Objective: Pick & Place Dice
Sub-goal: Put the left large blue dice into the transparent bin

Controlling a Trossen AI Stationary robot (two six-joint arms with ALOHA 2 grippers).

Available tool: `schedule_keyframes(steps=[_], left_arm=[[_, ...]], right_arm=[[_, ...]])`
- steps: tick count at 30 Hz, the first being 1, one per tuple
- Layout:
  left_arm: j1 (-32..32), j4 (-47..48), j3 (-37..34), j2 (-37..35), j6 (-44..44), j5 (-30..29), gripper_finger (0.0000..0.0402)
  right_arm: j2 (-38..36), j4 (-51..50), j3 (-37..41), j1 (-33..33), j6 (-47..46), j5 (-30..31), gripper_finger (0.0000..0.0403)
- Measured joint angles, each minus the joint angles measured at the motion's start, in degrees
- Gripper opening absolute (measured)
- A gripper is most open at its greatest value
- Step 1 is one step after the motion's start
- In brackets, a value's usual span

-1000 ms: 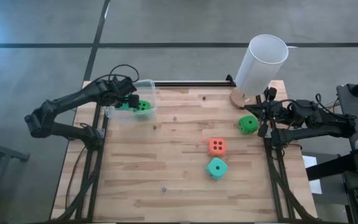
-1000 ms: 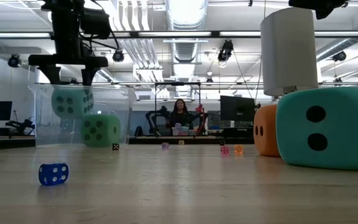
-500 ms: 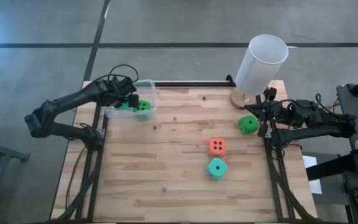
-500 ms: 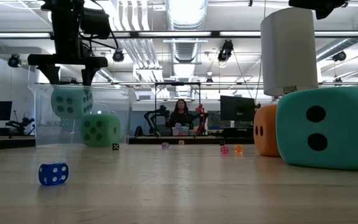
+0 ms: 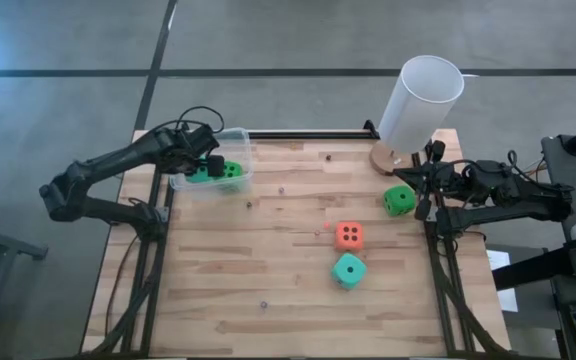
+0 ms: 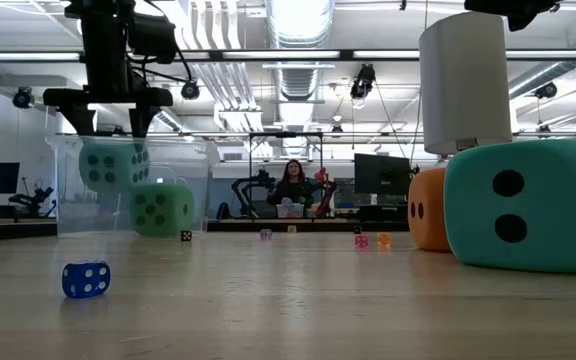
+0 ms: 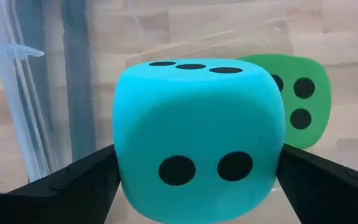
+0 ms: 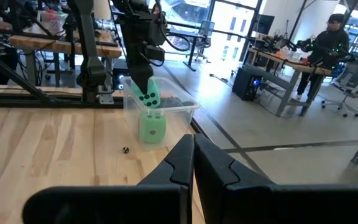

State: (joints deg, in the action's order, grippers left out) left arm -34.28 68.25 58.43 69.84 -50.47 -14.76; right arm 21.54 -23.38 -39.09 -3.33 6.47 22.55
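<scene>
While the left gripper (image 6: 109, 110) hangs inside the clear plastic tub (image 5: 234, 137) at the table's far left corner, its fingers spread wide flank a teal foam die (image 7: 194, 127), held just above a green foam die (image 6: 162, 208) on the tub floor. Whether the pads touch it, I cannot tell. It looks light, soft and squashy; best taken on two opposite flat faces. A cube has no long axis; its two-pip face points up. Orange die (image 5: 348, 236), second teal die (image 5: 348, 269) sit mid-table. Another green die (image 5: 399, 200) lies near the right gripper (image 5: 423, 185), fingers pressed together, empty, parked at the right edge.
</scene>
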Motion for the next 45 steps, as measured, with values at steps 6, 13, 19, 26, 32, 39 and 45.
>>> schedule_keyframes(steps=[6,13,19,26,32,39,45], left_arm=[[0.0,0.0,0.0,0.0,-0.8,0.1,0.0400],[0.0,0.0,0.0,0.0,-1.4,0.0,0.0370],[0.0,-0.1,0.0,0.0,-1.1,0.3,0.0386],[0.0,0.2,0.0,0.0,-3.3,0.2,0.0385],[0.0,0.8,0.2,-0.1,-3.4,0.8,0.0393],[0.0,3.8,3.5,-0.8,-3.6,2.8,0.0386],[0.0,7.7,5.7,-0.8,-3.6,5.4,0.0398]], right_arm=[[0.0,0.0,0.0,0.0,0.1,0.0,0.0008],[0.0,0.0,0.0,0.0,0.1,0.0,0.0008],[0.0,0.0,0.0,0.0,0.0,0.0,0.0008],[0.0,0.0,0.0,0.0,0.1,0.0,0.0008],[0.0,0.0,0.0,0.0,0.1,0.0,0.0008],[0.0,0.0,0.0,0.0,0.0,0.0,0.0008],[0.0,0.0,0.0,0.0,0.0,0.0,0.0008]])
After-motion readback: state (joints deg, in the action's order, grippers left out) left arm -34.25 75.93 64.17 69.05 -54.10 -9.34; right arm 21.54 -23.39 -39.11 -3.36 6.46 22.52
